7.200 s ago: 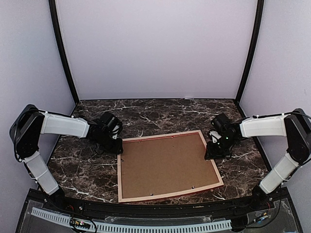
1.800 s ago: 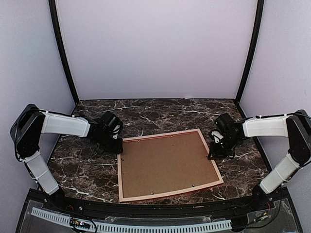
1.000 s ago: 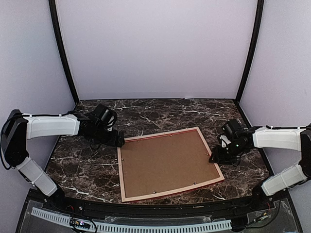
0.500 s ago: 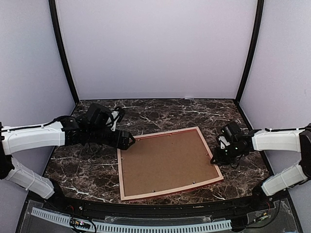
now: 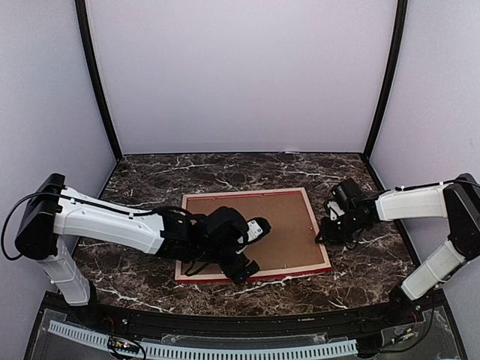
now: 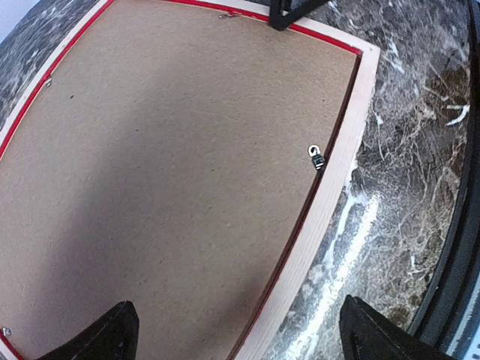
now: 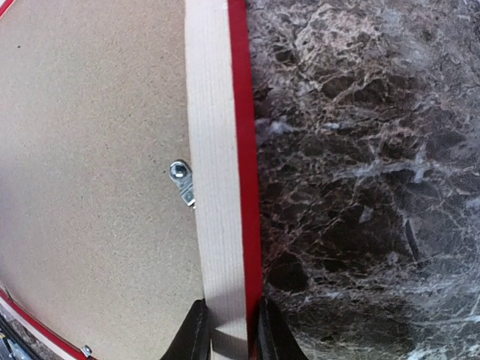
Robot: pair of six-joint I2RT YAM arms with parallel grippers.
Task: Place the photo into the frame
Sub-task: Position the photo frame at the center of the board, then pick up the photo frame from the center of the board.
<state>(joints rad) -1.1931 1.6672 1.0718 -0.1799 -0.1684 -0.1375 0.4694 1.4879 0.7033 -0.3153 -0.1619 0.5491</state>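
The frame (image 5: 247,193) lies back-up on the marble table, its pale wooden rail (image 7: 214,150) edged in red. A brown backing board (image 5: 289,221) fills it. The photo is hidden. My right gripper (image 7: 232,337) is shut on the frame's right rail, one finger on each side; from above the right gripper (image 5: 324,235) sits at the frame's right edge. The left gripper (image 5: 251,251) hangs open over the frame's near side. In the left wrist view the left gripper (image 6: 240,345) has one fingertip over the backing board (image 6: 165,172) and one over the table, straddling the rail (image 6: 330,202).
Small metal turn clips (image 7: 181,180) (image 6: 315,156) stand at the rail's inner edge on the backing board. Dark marble table (image 5: 150,180) surrounds the frame. A black ledge (image 5: 225,319) borders the near edge, and pale walls close in the sides and back.
The left arm has swung from the frame's far-left corner across to its near side. The right gripper has shut on the right rail. The frame has turned and slid farther back.
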